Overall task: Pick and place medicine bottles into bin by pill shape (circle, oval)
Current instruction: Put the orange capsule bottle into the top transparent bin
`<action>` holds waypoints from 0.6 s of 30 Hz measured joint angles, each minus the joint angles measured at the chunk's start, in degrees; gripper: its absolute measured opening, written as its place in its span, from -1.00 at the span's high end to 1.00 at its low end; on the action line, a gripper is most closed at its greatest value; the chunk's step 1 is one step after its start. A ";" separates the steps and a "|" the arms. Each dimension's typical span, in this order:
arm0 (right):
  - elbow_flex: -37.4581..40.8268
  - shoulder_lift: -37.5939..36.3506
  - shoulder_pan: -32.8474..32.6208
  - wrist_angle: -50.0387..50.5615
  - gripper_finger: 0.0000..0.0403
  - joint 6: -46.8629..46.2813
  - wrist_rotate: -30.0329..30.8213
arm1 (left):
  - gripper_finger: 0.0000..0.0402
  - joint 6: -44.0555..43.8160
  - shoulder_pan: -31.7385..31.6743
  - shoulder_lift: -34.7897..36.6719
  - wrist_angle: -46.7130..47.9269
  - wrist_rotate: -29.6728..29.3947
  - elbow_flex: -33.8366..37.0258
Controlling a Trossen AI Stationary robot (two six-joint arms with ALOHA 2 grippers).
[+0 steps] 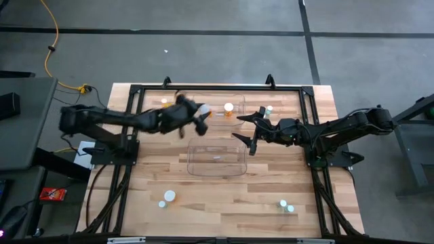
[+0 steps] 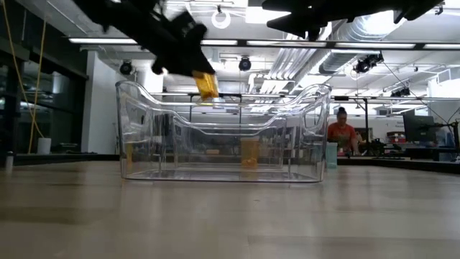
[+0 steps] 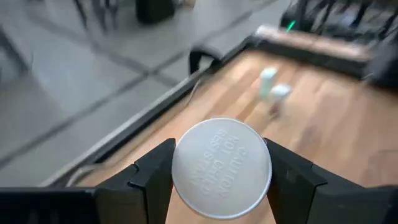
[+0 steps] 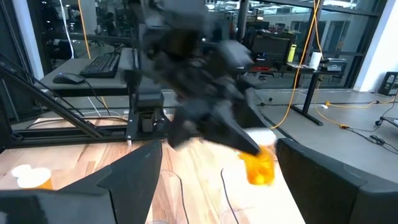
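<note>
Wooden table: butcher-block top, the carrier for everything; both arms reach in over its far half.
Bins: two clear plastic ones at the middle, one nearer the front edge, a second behind it toward the far edge, faint from above.
Left arm: comes in from the left edge; the left gripper hangs above the far bin's left end, clenched on an orange bottle by its white cap.
Key relation: the held bottle hangs tilted, about level with the bin rim in the low view, cap toward the wrist camera, body pointing away and down; I judge the drop spot lies almost straight beneath it.
Right arm: enters from the right edge; the right gripper hovers at the bins' right end, fingers spread and empty.
Nearer arm: the left, since it already carries the bottle.
Bottles counted from above: eight, namely the one held, one orange white-capped bottle by the far-left frame, one orange white-capped bottle standing in the far bin area, one pale bottle near the far edge, two near the front-left corner, two near the front-right corner.
The small orange spot by the far-left frame is one of them, a white-capped bottle.
</note>
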State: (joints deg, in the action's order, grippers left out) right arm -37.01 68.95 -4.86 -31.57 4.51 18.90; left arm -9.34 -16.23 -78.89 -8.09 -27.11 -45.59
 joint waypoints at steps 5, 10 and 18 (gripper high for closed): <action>0.00 0.00 0.00 0.00 -0.54 0.00 0.00 | 0.06 -8.63 -5.13 -10.61 5.91 0.74 -7.17; 0.00 0.00 0.00 0.00 -0.54 0.00 0.02 | 0.06 -15.97 -5.92 -18.67 4.89 -3.75 -9.50; 0.00 0.00 0.00 -0.09 -0.54 0.00 0.02 | 0.06 -19.89 -3.96 -24.55 4.86 -10.45 -14.46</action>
State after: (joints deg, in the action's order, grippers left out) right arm -37.01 68.95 -4.86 -31.65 4.51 18.92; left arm -29.23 -20.19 -103.44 -3.22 -37.56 -60.05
